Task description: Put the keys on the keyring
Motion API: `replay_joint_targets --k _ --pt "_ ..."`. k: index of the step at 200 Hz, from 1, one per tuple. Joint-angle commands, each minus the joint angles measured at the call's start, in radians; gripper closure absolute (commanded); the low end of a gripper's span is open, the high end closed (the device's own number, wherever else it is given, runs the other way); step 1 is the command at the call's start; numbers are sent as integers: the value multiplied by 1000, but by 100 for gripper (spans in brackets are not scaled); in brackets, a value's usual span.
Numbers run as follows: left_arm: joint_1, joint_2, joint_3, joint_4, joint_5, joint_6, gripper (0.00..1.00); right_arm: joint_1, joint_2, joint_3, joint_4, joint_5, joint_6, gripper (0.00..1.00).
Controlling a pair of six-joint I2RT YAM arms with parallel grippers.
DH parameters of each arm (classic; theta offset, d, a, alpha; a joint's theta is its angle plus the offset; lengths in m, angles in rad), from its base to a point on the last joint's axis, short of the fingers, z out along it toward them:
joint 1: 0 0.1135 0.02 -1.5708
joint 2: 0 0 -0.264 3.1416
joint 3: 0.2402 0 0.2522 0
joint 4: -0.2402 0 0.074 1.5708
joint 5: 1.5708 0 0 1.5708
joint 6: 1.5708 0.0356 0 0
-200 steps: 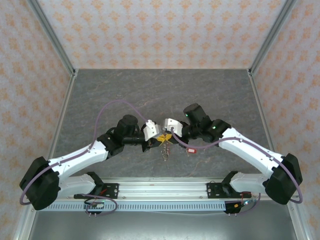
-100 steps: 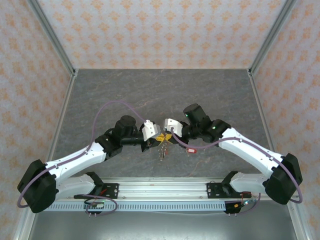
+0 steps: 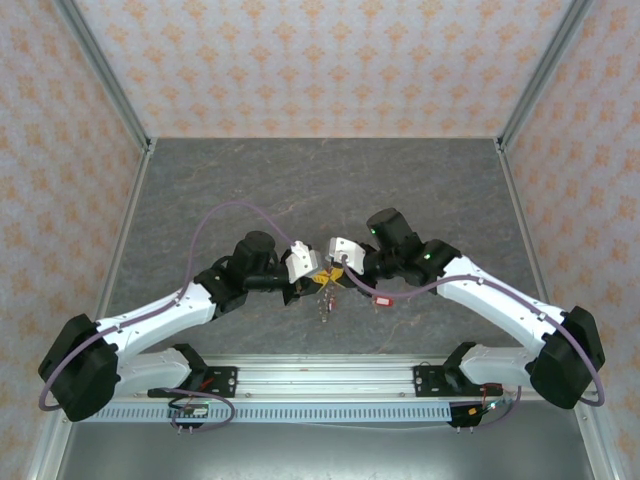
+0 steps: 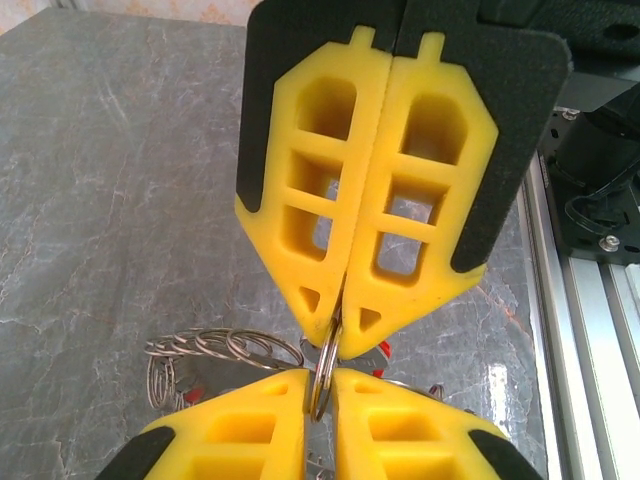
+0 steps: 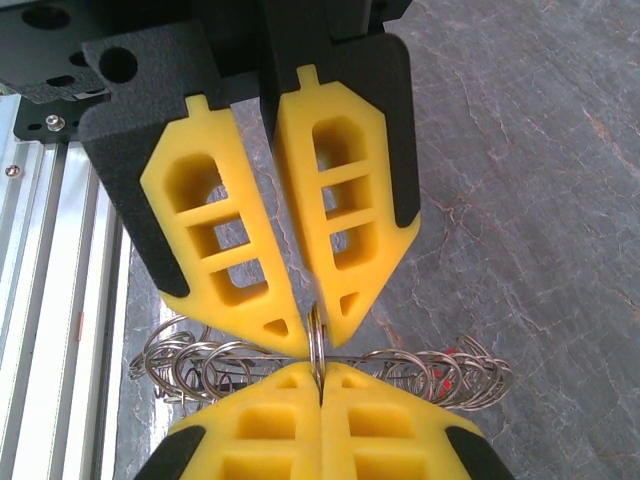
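Note:
Both grippers meet tip to tip above the middle of the table. My right gripper (image 3: 333,276) is shut on a thin metal ring (image 5: 317,346) of the keyring, and my left gripper is slightly open around the same ring. From that pinch the keyring's bunch of small rings (image 3: 325,300) hangs down. In the left wrist view my left gripper (image 4: 320,378) is around the ring from below and the right gripper (image 4: 340,338) pinches it from above. In the right wrist view my right gripper (image 5: 320,368) holds it against the left gripper (image 5: 315,340). Loops (image 5: 430,375) fan out to both sides. One of the keys, with a red tag (image 3: 380,298), lies on the table.
The grey marbled table (image 3: 320,190) stretches open behind the grippers, bounded by patterned walls. An aluminium rail (image 3: 320,378) runs along the near edge below the hanging bunch. More loops (image 4: 220,348) and a red tag (image 4: 385,348) show under the left fingers.
The left arm swung slightly out and back, and its jaws stayed slightly open around the ring. The hanging bunch swayed slightly. The right arm stayed still.

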Motion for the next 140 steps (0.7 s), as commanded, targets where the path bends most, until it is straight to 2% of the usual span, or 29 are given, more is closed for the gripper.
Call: replay_joint_targets --k 1,21,32,69,100,140 --pt "-4 -13 23 8 8 19 87 -5 -14 -4 53 -31 12 100" --pt "-4 -27 21 11 1 17 92 -5 -15 -6 43 -20 7 99" --pt "-4 -30 20 14 2 16 100 -5 -14 -8 41 -14 5 99" --pt "-3 -51 -8 84 2 -16 100 -19 -48 -34 41 2 28 92" --pt "-4 -46 -19 126 38 -41 100 -65 -55 -78 66 -88 59 86" --pt "-3 -31 -17 157 67 -61 100 -86 -68 -126 188 -160 123 85"
